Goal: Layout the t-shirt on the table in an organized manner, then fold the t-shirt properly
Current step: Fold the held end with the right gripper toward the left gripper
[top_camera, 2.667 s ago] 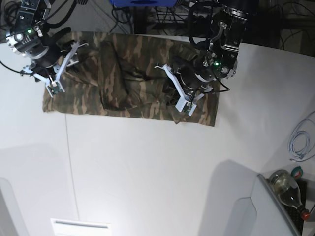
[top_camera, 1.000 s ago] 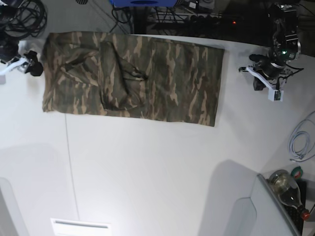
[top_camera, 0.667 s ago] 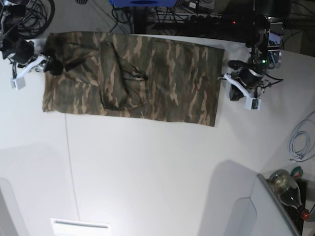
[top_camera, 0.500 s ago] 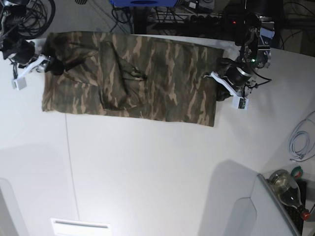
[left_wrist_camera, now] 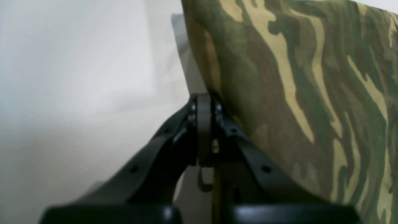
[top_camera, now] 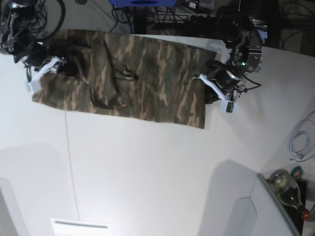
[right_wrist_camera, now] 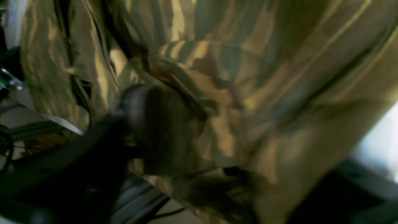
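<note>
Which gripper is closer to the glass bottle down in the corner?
Left. The left gripper, at the t-shirt's right edge, is nearer the bottle; the right gripper is across the table.

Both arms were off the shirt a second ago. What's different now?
Both arms have come back in: the left gripper sits shut at the t-shirt's right edge, the right gripper at its left end. The cloth has slid left and skewed. The table, cable and bottle stayed put.

Both arms black with white finger pieces; left gripper (top_camera: 216, 93) body carries a green LED. Black fingers (left_wrist_camera: 199, 124) show small screws. Black cables trail behind.
</note>
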Robot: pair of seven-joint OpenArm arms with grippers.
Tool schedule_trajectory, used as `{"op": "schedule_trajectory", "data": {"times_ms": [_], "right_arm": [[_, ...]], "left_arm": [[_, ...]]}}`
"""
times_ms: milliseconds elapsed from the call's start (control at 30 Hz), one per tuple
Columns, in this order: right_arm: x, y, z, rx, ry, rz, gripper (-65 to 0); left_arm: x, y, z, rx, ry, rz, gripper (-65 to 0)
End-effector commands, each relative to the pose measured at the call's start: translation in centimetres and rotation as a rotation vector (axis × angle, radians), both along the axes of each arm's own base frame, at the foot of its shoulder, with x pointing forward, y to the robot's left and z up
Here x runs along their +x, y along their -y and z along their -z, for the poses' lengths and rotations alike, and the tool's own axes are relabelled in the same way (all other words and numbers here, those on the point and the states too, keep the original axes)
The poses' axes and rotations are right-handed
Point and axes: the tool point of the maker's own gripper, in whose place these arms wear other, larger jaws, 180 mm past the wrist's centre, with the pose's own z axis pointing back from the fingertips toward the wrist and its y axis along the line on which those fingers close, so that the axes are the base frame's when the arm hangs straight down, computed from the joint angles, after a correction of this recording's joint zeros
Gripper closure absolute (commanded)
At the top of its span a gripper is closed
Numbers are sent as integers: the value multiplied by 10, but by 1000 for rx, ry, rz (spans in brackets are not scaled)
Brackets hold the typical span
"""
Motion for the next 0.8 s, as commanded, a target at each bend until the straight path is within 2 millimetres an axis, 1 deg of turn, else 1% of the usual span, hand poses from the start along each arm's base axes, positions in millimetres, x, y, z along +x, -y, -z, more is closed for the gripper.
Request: {"op": "schedule_trajectory", "data": {"times_ms": [0, 33, 67, 100, 133, 167, 233, 267, 300, 400, 500, 567, 600, 700, 767], "right_arm": [[11, 6, -10, -5, 47, 4, -183], [14, 11, -13, -14, 57, 1, -77], [20, 11, -16, -22, 63, -11, 0], [23, 11, -19, -29, 62, -29, 0], [26, 12, -23, -40, 60, -50, -15], [30, 11, -28, -53, 63, -75, -21], [38, 10, -45, -94, 91, -126, -2], [42, 9, -53, -115, 108, -148, -3], [45, 10, -63, -134, 110, -134, -3], [54, -1, -88, -143, 116, -75, -2], [56, -12, -102, -134, 108, -52, -2], [59, -29, -108, -118, 113, -71, -2], [60, -38, -109, -106, 110, -82, -2], [61, -72, -108, -54, 85, -114, -2], [56, -93, -105, -28, 74, -138, -2]], "left_arm": [[-7, -1, 5, 16, -36, 14, 0], [-8, -1, 6, 16, -38, 14, 0], [-9, 0, 6, 16, -39, 15, 0], [-9, 2, 6, 14, -38, 17, 0], [-9, 3, 5, 12, -37, 19, 0], [-11, 12, 7, 1, -41, 31, 0], [-15, 26, 9, -8, -49, 69, 0], [-16, 34, 10, -15, -52, 86, 0], [-17, 41, 10, -20, -53, 102, 0], [-21, 63, 11, -43, -58, 146, 0], [-22, 81, 9, -74, -56, 156, 0], [-21, 92, 8, -97, -54, 154, 0], [-21, 93, 8, -100, -53, 153, 0], [-15, 98, 5, -104, -41, 157, 0], [-16, 104, 5, -107, -42, 177, 0]]}}
